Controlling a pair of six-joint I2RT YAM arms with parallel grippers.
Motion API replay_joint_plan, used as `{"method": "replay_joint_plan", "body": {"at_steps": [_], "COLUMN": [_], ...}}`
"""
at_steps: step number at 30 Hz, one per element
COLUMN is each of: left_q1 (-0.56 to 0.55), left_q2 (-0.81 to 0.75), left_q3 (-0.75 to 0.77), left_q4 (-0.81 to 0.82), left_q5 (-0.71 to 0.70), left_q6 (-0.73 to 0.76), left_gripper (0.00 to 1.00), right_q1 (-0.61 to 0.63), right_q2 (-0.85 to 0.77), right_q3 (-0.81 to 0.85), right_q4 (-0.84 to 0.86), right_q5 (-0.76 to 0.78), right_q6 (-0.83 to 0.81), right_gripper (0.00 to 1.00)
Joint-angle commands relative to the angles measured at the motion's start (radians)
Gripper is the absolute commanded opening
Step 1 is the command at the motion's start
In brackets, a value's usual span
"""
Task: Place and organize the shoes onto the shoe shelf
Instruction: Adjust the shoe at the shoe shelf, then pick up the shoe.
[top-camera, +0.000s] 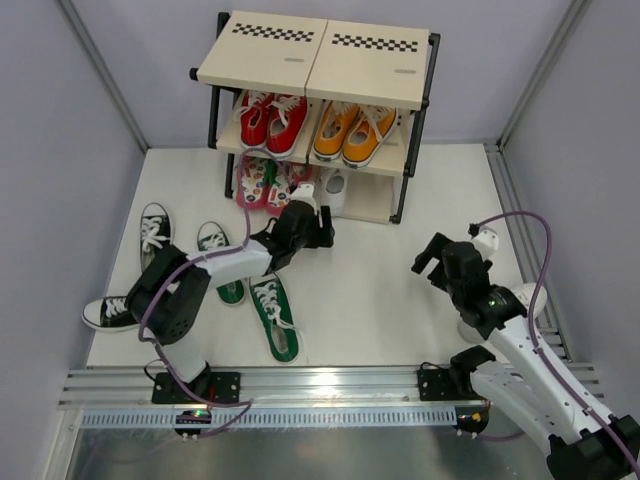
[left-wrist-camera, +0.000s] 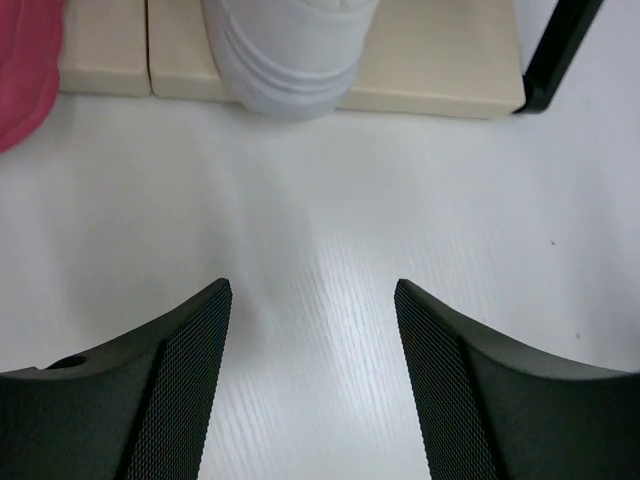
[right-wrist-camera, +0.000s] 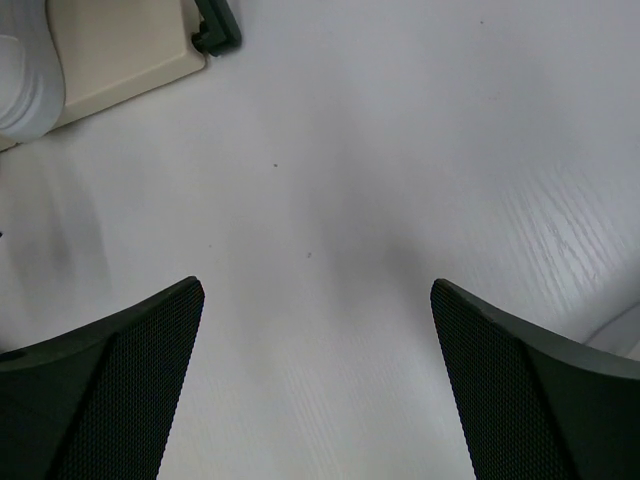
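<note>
The pink flip-flops (top-camera: 258, 182) and one small white shoe (top-camera: 335, 190) sit side by side on the bottom tier of the shoe shelf (top-camera: 400, 78). In the left wrist view, one white shoe's toe pokes just past the front edge of the bottom board. By my reading, one and a half of the four pairs are placed.

The other two pairs lie on the tabletop (top-camera: 400, 300), well apart from the shelf. One green sneaker (top-camera: 275, 318) is in front of the left arm (top-camera: 215, 265) and its mate (top-camera: 213, 240) is partly under it. One black sneaker (top-camera: 155, 230) is upright and the other (top-camera: 108, 312) lies near the left edge. The red pair (top-camera: 272, 118) and the orange pair (top-camera: 352, 130) fill the middle tier, so the sneakers probably belong on the top boards.

The left jaws are spread and hold nothing, low over the tabletop in front of the white shoe. The right jaws gape wide and empty over the tabletop, off the shelf's right corner.
</note>
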Motion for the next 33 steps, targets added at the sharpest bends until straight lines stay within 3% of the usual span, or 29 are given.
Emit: {"method": "replay_joint_plan", "body": {"at_steps": [1, 8, 12, 15, 20, 29, 33], "left_q1": [0.002, -0.002, -0.005, -0.006, -0.005, -0.005, -0.005], "left_q2": [-0.095, -0.191, -0.266, -0.332, -0.418, -0.468, -0.471], "left_q3": [-0.081, -0.097, -0.158, -0.204, -0.207, -0.197, -0.200], "left_q4": [-0.031, -0.253, -0.255, -0.244, -0.301, -0.365, -0.372], "left_q5": [0.082, 0.134, 0.151, 0.140, 0.105, 0.126, 0.129], "left_q6": [-0.094, -0.106, -0.137, -0.141, -0.108, -0.065, -0.069], "left_gripper": [0.70, 0.72, 0.72, 0.72, 0.72, 0.72, 0.73], "right_q1": [-0.002, -0.004, -0.034, -0.109, -0.338, -0.377, -0.455], "right_q2": [-0.036, 0.042, 0.133, 0.171, 0.223, 0.240, 0.262], "right_q3": [-0.010, 0.085, 0.117, 0.119, 0.122, -0.001, -0.056], "right_q4": [-0.154, -0.430, -0.542, -0.509, -0.384, -0.266, -0.159], "right_q5": [0.071, 0.255, 0.330, 0.283, 0.155, 0.169, 0.132], "right_q6": [0.106, 0.263, 0.370, 0.338, 0.228, 0.258, 0.217], "right_gripper": [0.99, 1.00, 0.99, 0.99, 1.00, 1.00, 1.00]}}
